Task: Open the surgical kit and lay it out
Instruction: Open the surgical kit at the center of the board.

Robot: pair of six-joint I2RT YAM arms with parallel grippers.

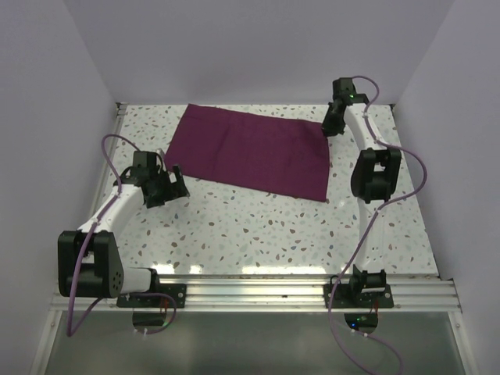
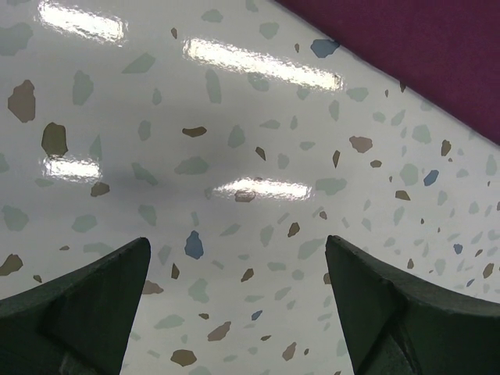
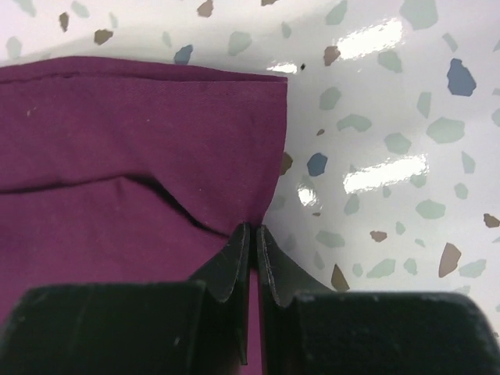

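No legible txt, labels, brand marks, nos. or signs in any view

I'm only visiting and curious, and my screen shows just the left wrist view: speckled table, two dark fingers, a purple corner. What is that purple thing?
Observer: A cloth, lying spread out on the far part of the table.
Operator: Any tools on it?
Observer: None show in any view, only cloth.
Operator: Is the other arm busy?
Observer: Yes, the right fingers are shut on the cloth's right edge.
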